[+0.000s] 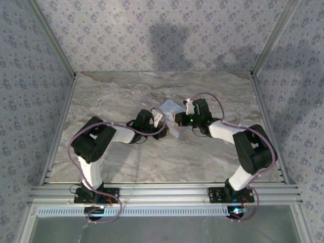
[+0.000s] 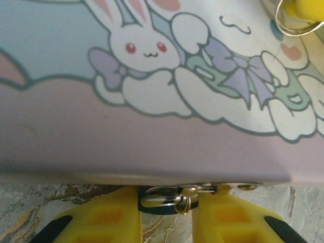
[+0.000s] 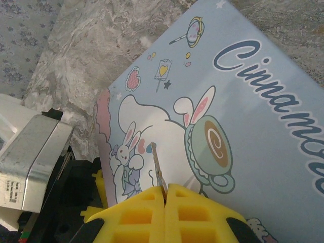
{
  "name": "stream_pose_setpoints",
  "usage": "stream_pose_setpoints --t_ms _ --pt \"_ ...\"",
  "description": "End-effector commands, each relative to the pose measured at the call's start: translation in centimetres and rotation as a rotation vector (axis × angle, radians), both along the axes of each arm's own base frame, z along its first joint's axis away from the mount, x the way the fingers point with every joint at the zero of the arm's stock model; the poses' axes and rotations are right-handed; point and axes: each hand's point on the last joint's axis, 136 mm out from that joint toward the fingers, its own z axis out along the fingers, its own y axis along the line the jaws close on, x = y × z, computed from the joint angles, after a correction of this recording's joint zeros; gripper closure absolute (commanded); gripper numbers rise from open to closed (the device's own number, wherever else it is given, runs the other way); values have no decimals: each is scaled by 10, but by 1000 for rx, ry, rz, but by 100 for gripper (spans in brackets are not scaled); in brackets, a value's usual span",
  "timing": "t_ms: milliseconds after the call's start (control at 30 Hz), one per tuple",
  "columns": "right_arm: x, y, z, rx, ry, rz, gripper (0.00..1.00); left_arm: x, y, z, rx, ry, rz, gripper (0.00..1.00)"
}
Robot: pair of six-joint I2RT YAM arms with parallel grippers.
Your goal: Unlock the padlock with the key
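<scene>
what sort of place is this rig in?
Probably an enclosed robot test cell, not a home: silvery aluminium-profile frame, grey floral-patterned wall panels on three sides, marble-look tabletop.

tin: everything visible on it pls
Rectangular tin, looks like painted metal, pale blue and pink, printed with cartoon rabbits, a teacup and script lettering. It lies on the marble table. Silvery hardware at its edge sits between the left fingers; the right fingers hold a key over its lid.
</scene>
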Motion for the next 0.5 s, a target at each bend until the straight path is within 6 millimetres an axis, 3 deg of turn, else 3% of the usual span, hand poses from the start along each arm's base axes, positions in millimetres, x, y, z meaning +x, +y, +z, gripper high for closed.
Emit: stream_pose_setpoints --t_ms 0,233,467 --pt "-18 -4 -17 -51 58 13 100 1 -10 10 -31 -2 -11 78" --pt "-16 -12 27 -48 -90 -5 100 -8 -12 29 -72 81 -9 79" --pt "-45 -28 50 -78 -223 -9 100 -26 -19 51 -129 235 -3 80"
